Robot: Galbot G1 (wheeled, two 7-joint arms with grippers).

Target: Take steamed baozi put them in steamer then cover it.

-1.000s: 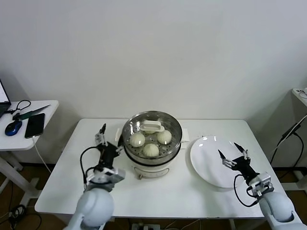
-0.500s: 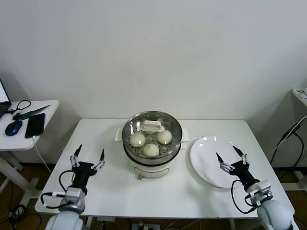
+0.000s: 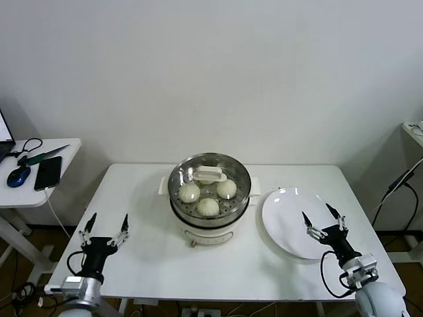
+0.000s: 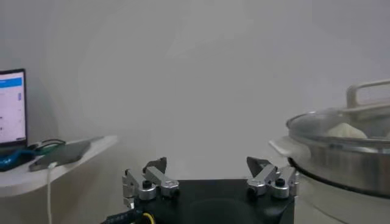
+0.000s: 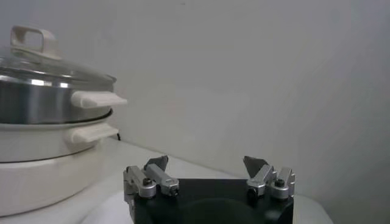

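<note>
The steamer (image 3: 228,210) stands mid-table, a shiny steel basket on a white pot base. The clear glass cover (image 3: 209,174) with its white handle rests on it. Through the glass I see three baozi (image 3: 208,207) clearly, and a fourth shows partly behind the handle. My left gripper (image 3: 106,225) is open and empty over the table's front left, well apart from the steamer. My right gripper (image 3: 324,220) is open and empty over the front of the white plate (image 3: 284,224). The steamer's rim and cover show in the left wrist view (image 4: 341,143) and in the right wrist view (image 5: 49,91).
The flat white plate lies bare to the right of the steamer. A side table (image 3: 39,181) at the far left holds a phone, a mouse and cables. A wall stands close behind the table.
My left gripper has drawn back from beside the steamer to the table's front left corner. My right gripper has shifted slightly toward the front. The cover stays on the steamer.
</note>
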